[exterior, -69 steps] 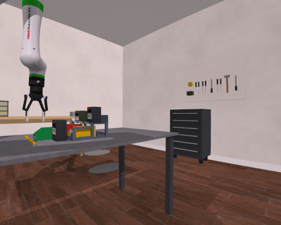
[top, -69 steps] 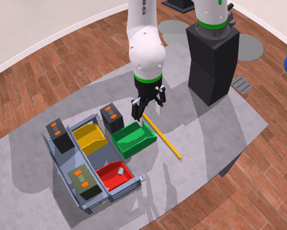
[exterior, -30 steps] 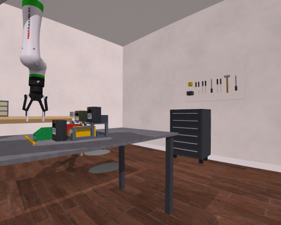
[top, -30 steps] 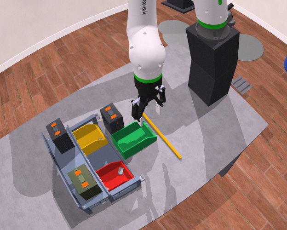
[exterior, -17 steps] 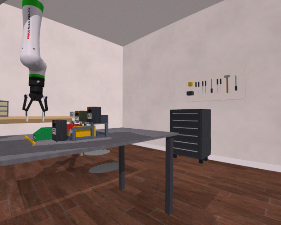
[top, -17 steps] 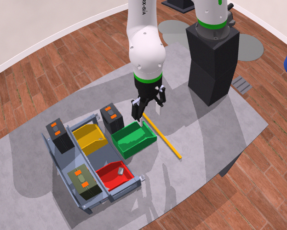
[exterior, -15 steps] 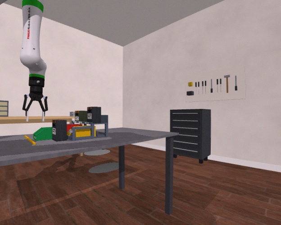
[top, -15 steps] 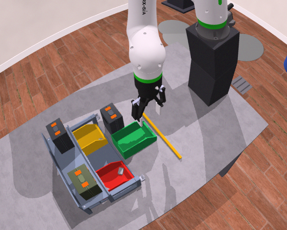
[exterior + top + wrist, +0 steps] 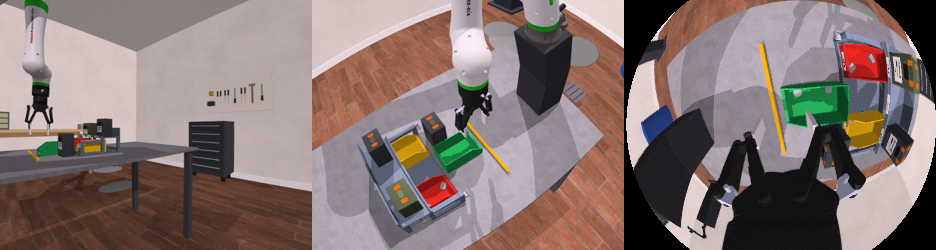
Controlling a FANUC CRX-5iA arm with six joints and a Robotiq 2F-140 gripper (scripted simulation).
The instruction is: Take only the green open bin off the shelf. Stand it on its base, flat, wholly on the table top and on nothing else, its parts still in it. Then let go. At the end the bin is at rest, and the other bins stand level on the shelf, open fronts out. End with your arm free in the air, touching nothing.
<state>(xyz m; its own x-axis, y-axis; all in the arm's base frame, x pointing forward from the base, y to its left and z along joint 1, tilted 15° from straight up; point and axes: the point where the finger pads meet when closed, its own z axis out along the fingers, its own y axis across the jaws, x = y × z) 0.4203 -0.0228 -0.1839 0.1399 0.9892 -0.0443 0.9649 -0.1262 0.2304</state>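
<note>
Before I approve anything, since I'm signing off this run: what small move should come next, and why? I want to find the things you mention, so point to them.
Probably none at the bin; at most, lift the hand [image 9: 474,121] [image 9: 39,132] [image 9: 784,120] slightly away. The green bin [image 9: 457,152] [image 9: 49,148] [image 9: 816,106] appears flat on the table beside the shelf [image 9: 447,210] [image 9: 81,148] [image 9: 888,95], parts inside, and the open hand hangs above, holding nothing.

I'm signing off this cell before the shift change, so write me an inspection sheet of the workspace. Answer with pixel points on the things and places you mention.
Surface: grey table top [image 9: 520,156] [image 9: 156,148], shadowed in places
Job's things: green bin [image 9: 457,153] [image 9: 49,148] [image 9: 816,107] upright on the table; red bin [image 9: 437,191] [image 9: 864,62] and yellow bin [image 9: 409,151] [image 9: 92,147] [image 9: 865,130] on the shelf
Clutter: yellow strip [image 9: 489,148] [image 9: 33,155] [image 9: 772,100]; three cases
Hand [image 9: 474,123] [image 9: 39,133] [image 9: 784,120]: open, above the table
Cables: nothing seen
Surroundings: drawer cabinet [image 9: 205,148], wall tools
</note>
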